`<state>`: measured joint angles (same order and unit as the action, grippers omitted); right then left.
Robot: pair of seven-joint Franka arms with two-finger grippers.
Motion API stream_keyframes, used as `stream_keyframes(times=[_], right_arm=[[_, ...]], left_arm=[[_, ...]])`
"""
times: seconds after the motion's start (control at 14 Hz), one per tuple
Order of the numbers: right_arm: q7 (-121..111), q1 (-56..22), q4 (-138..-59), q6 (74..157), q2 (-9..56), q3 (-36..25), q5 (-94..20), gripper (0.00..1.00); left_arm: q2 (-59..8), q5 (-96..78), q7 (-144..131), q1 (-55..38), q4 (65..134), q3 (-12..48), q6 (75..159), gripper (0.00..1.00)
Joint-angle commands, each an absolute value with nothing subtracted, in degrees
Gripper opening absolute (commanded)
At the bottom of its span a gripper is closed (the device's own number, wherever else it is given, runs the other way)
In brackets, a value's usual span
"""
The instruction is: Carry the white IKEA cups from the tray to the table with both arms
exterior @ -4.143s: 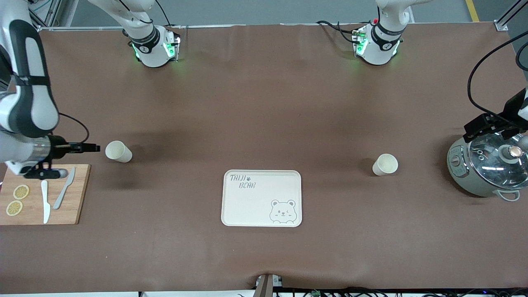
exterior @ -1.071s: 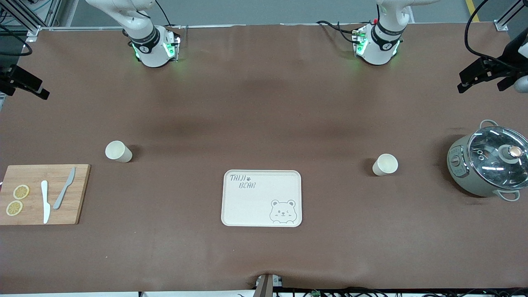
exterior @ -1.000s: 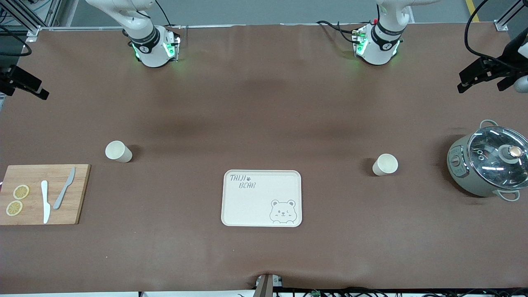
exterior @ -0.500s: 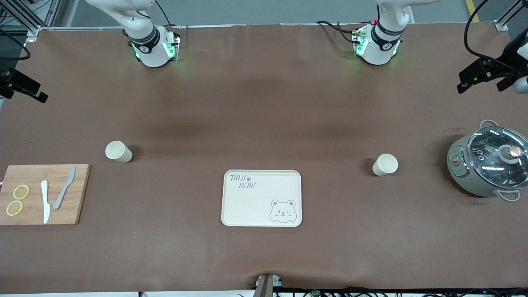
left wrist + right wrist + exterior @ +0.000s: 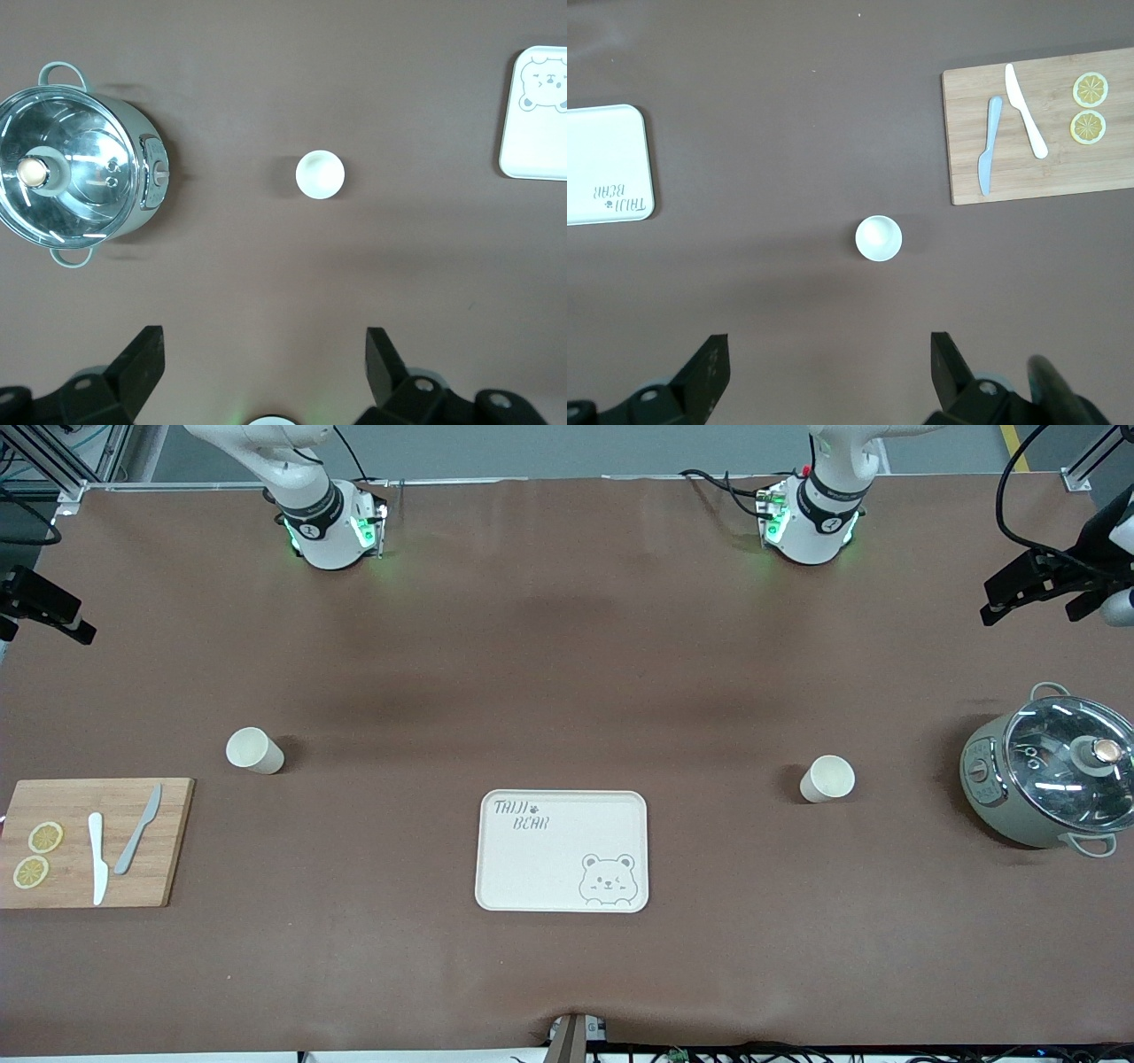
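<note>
Two white IKEA cups stand upright on the brown table. One cup [image 5: 254,750] is beside the cutting board, the other cup [image 5: 827,779] beside the pot. The cream bear-printed tray [image 5: 562,851] lies between them, nearer the front camera, with nothing on it. My left gripper [image 5: 263,359] is open and empty, high over bare table, well apart from its cup [image 5: 320,173]. My right gripper [image 5: 828,363] is open and empty, high over bare table, well apart from its cup [image 5: 878,238]. Each hand shows only at an edge of the front view.
A wooden cutting board [image 5: 93,841] with two knives and two lemon slices lies at the right arm's end. A grey pot with a glass lid [image 5: 1050,779] stands at the left arm's end. Both arm bases [image 5: 332,527] stand along the table's back edge.
Both arms have risen, the right from low beside its cup and the left only a little, from over the pot. In the last second the right hand shifted slightly. The cups have not moved.
</note>
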<state>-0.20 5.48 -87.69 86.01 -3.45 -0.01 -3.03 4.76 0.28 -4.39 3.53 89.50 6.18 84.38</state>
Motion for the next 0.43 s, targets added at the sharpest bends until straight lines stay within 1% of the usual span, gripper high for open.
stream_keyframes(times=[0.0, 0.36], right_arm=[[-0.6, 5.9, -86.5, 85.7, -2.8, 0.0, -1.8, 1.0], [-0.5, 5.8, -86.5, 85.8, -2.8, 0.0, -1.8, 1.0]], left_arm=[[5.0, -0.1, -4.2, 3.5, 89.0, 6.4, 83.8, 1.0], [4.7, 0.0, -4.6, 3.9, 88.4, 6.1, 83.9, 1.0]])
